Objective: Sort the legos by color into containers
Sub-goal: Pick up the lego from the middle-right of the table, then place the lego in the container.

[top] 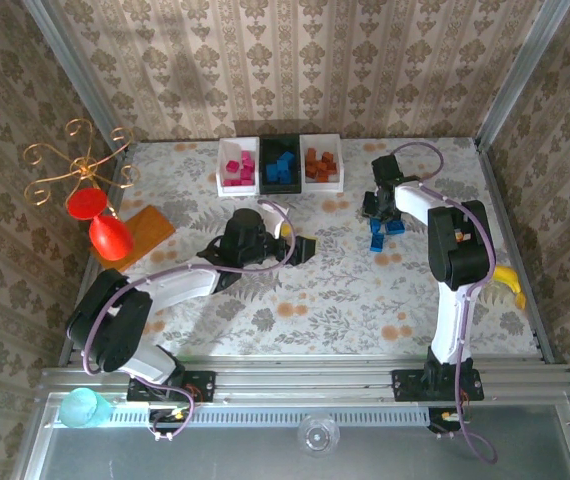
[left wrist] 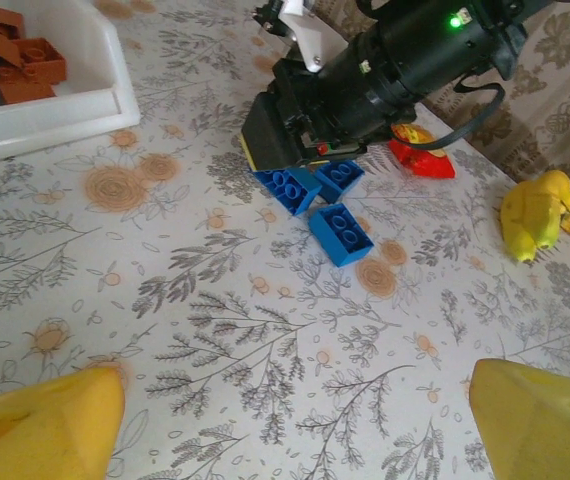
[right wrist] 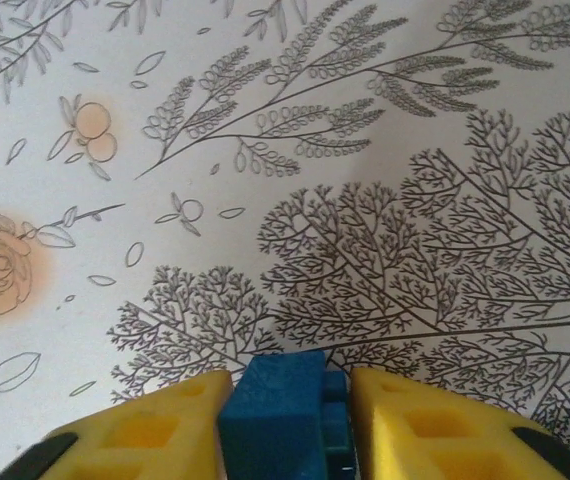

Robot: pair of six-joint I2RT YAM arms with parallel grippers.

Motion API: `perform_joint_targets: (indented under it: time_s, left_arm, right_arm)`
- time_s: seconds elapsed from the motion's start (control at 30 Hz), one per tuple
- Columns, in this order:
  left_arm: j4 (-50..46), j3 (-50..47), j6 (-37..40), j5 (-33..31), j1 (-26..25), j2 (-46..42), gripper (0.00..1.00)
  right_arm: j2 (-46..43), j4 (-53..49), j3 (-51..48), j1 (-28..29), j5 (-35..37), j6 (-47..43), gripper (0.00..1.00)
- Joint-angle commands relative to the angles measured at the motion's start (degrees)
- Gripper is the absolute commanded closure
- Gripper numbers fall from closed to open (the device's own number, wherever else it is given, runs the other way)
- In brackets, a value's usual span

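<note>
My right gripper (right wrist: 287,405) is shut on a blue lego (right wrist: 275,415), pinched between its yellow fingers (right wrist: 145,435) just above the tablecloth. From above, the right gripper (top: 381,210) is over a small cluster of blue legos (top: 386,232) right of centre. In the left wrist view its black body (left wrist: 365,85) is down over the blue legos (left wrist: 340,232). My left gripper (top: 301,248) stands open mid-table with nothing between its fingers (left wrist: 40,430). The containers are at the back: a white one with pink legos (top: 236,166), a black one with blue (top: 282,165), a white one with orange (top: 322,163).
A red cup (top: 112,237) stands on a flat orange block (top: 148,226) at the left, beside a gold wire stand (top: 75,165). A yellow banana (top: 508,283) lies at the right edge. A red-yellow snack packet (left wrist: 420,155) lies to the right of the right gripper.
</note>
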Motion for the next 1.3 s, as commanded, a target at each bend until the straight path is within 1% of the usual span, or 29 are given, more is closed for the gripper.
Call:
perform_joint_targets:
  time_s: [0.0,0.13,0.23,0.33,0.53,0.6,0.83,0.93,1.1,1.17,1.27]
  left_arm:
    - [1.5,-1.0,-0.7,-1.1,1.3,-0.6,0.10]
    - [5.6,-4.6,-4.2,-1.9,4.3,-2.3,0.10]
    - [8.2,-7.6,-6.0,-2.9,6.8,-4.3,0.11]
    - [8.6,-9.8,-6.3,-5.2,8.7,-6.9,0.11]
    - [8.2,-13.0,-6.7,-7.4,12.0,-11.5,0.10]
    - [8.1,-13.8,-6.9,-8.0,12.4,-12.8,0.10]
    - [5.9,-15.9,-7.4,-8.9,12.5,-17.0,0.10]
    - [4.7,-16.7,-7.3,-9.4,12.5,-19.1,0.10]
    - [1.6,-17.2,-7.0,-10.1,12.5,-23.0,0.10]
    - [0.3,-17.4,-6.7,-10.3,12.5,-24.5,0.10]
    - [-1.5,-17.4,-6.3,-10.7,12.5,-26.1,0.10]
  right_arm:
    - [-0.9,0.5,0.8,2.0,-5.0,-1.1,0.70]
    - [-3.3,4.5,-0.2,5.3,-11.2,-1.6,0.77]
    - [-4.8,7.8,0.0,8.2,-15.0,0.1,0.78]
    - [-5.4,12.0,0.9,10.7,-17.9,2.9,0.78]
    - [-2.1,19.7,7.3,13.5,-18.4,7.7,0.79]
    - [-0.1,22.2,9.8,13.9,-17.3,9.0,0.79]
    - [10.8,26.6,23.4,14.2,-14.2,14.3,0.79]
    - [16.0,26.6,30.5,14.3,-11.7,15.2,0.79]
    - [26.5,22.4,47.3,14.3,-9.6,15.8,0.78]
    - [31.3,18.3,55.9,14.4,-9.6,16.0,0.76]
    - [37.7,12.6,68.5,14.4,-9.4,15.9,0.70]
